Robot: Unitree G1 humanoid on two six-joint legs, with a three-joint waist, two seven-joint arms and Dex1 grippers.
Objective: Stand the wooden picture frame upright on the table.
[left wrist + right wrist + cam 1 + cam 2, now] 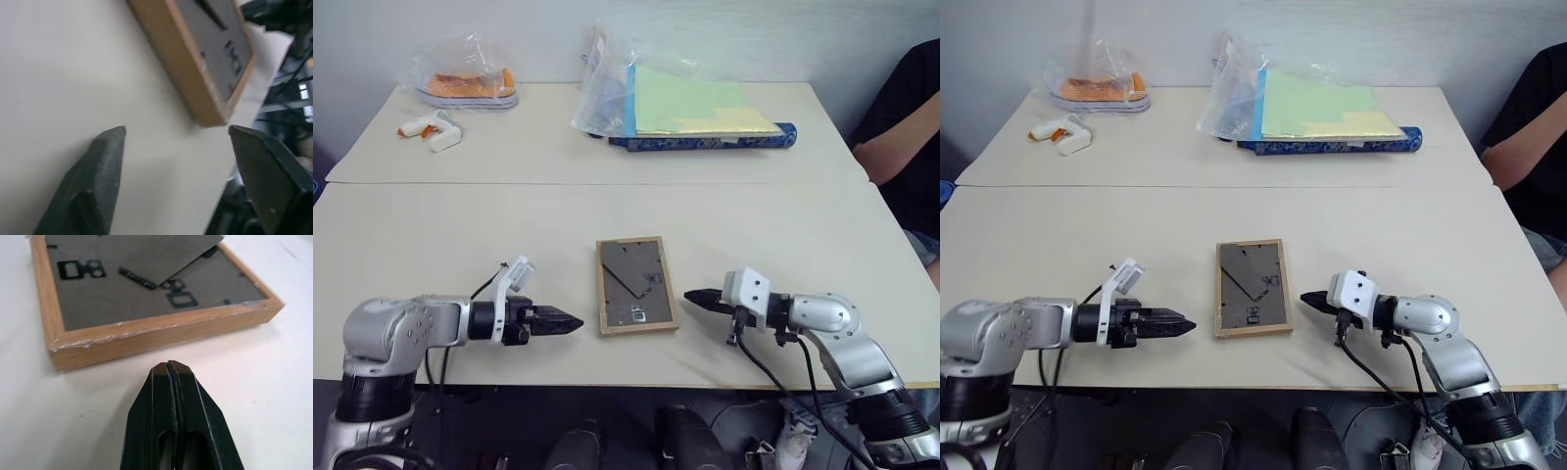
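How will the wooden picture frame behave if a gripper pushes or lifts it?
The wooden picture frame looks rigid, so it should lift without bending. Lying flat, back up, on the smooth table, it will probably slide when pushed. Its fold-out stand may swing loose.

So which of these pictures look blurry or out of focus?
Left wrist view: soft throughout, frame and fingers smeared. Right wrist view: fingers softer than the frame's edge. Head views: fairly even, glare on the plastic bags.
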